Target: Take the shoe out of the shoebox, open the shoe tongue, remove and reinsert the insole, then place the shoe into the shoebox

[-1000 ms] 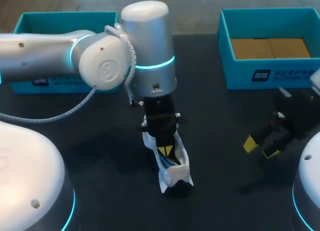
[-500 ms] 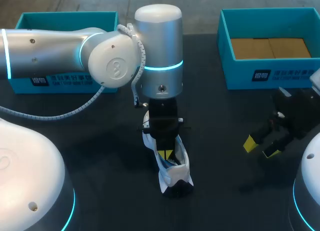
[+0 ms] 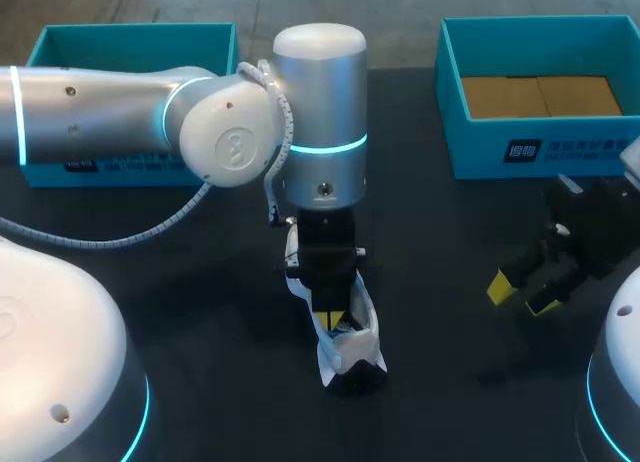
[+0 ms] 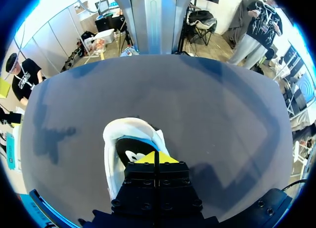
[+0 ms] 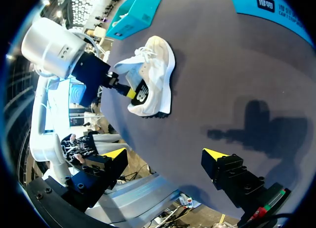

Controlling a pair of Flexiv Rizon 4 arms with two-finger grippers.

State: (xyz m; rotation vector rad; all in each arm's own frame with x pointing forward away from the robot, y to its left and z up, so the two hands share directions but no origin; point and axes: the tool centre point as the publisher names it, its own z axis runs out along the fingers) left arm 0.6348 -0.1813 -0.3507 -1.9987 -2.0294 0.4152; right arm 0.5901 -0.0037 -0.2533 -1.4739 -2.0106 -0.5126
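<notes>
White shoe point(image 3: 348, 350) is sitting on the table point(image 3: 200, 282), roughly mid-table toward the near edge, out of the shoebox point(image 3: 470, 152) over in the far right corner. Left gripper point(image 4: 154, 158) is poked down into the shoe's opening, fingers pressed together over the black insole point(image 4: 129, 151); can't tell if they've nipped anything. Right gripper point(image 3: 522, 296) hangs near the right edge, well apart from the shoe, fingers spread wide.

The white shoe point(image 3: 350, 352) stands mid-table, seemingly upright, well apart from the open teal shoebox point(image 3: 470, 147).
</notes>
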